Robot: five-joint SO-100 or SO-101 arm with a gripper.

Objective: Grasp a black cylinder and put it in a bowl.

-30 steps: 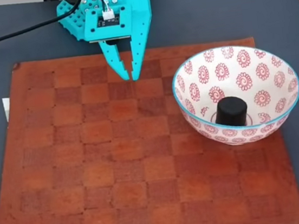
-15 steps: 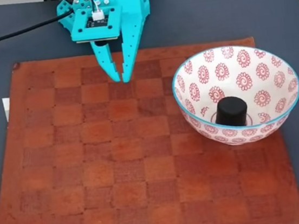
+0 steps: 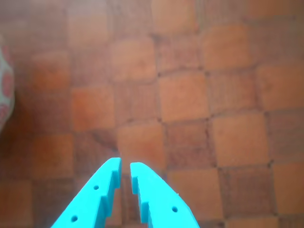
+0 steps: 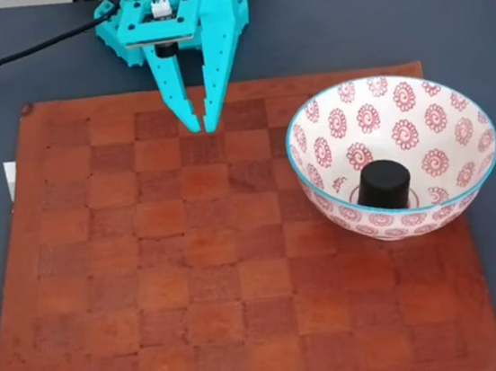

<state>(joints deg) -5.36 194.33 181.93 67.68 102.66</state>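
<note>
A worn, leathery checkerboard mat (image 4: 228,242) of rust and orange squares is laid on a dark grey table (image 4: 455,24), its surface mottled and its edges uneven. At the right of the fixed view a round white ceramic bowl (image 4: 421,119) is seen, glossy, printed with red spiral flowers and edged by a thin turquoise rim. The black cylinder (image 4: 384,184), matte, short and flat-topped, is standing upright on the bottom of the bowl, slightly towards its near wall.

The turquoise plastic gripper (image 4: 202,125) is held over the far edge of the mat, well apart from the bowl, its tapered fingers pointing down. The jaws are nearly closed, only a narrow slit being left between the tips, and nothing is gripped or touched.

In the wrist view the gripper (image 3: 125,167) is seen from behind, with small holes in each finger and bare squares beneath; a sliver of the bowl (image 3: 4,90) is caught at the left edge. The cylinder and a black cable (image 4: 24,55) are shown in the fixed view.
</note>
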